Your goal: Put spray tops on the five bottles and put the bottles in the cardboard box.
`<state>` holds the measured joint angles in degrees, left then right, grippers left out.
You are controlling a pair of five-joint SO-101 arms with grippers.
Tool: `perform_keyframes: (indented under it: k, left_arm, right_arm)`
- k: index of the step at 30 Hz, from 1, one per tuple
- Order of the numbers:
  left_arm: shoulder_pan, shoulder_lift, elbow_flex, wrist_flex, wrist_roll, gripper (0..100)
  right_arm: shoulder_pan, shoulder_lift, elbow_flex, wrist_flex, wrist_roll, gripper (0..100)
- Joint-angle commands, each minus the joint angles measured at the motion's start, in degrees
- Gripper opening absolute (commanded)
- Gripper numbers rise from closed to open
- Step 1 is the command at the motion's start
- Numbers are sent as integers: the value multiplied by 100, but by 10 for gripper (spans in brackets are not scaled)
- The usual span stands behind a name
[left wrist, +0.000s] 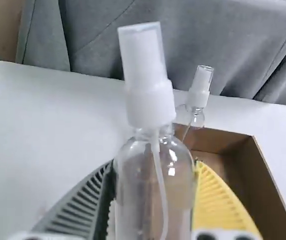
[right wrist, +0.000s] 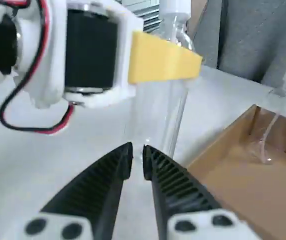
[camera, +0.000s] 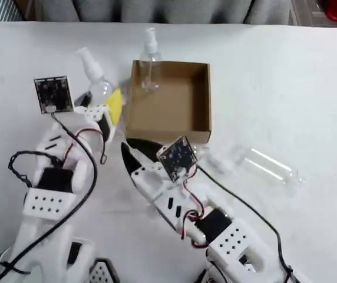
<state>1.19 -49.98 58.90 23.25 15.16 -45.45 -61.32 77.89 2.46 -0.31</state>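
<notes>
The right gripper [right wrist: 137, 152] is closest: its black fingers [right wrist: 110, 175] are drawn almost together, with a sliver of space between the tips and nothing in it. In the high view it [camera: 134, 152] lies low over the table [camera: 286, 76], just off the box's [camera: 174, 109] near left corner.

Just past it, the left gripper [left wrist: 155, 210] pinches a clear bottle [left wrist: 143, 170] between its grey and yellow jaws. This bottle stands about upright with a white spray top [left wrist: 145, 85] on its neck (the dip tube shows through the clear wall). From above, the bottle [camera: 101, 88] and the left gripper [camera: 101, 107] sit beside the box's left wall, outside it.

A second bottle [camera: 150, 62], also with a spray top, stands upright inside the box at its far left corner. A third bottle [camera: 268, 165] lies on its side on the table, to the right of the box and apart from it, between neither gripper's fingers.
</notes>
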Motion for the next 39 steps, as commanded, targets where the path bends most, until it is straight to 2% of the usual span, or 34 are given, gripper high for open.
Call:
perform_keyframes:
  k: [1,9,16,21,30,35,39]
  left_arm:
    - [-22,-444,-431,141,18,24]
    - [163,-892,-246,202,18,24]
    - [382,-1490,-246,738,18,24]
    - [400,-1596,-246,949,18,24]
    - [470,-1604,-255,1081,9,23]
    - [479,-1604,-255,1152,-457,23]
    - [576,-1604,-299,1327,-510,23]
  right_arm:
    - [-321,-110,18,-207,-62,15]
    - [-558,-101,79,-215,-62,15]
    - [-558,215,44,-233,-62,15]
    - [-505,787,70,-980,-62,15]
    - [-110,1235,53,-1481,-62,15]
    - [-75,1253,44,-1560,-62,15]
    - [-40,1253,44,-1560,-62,15]
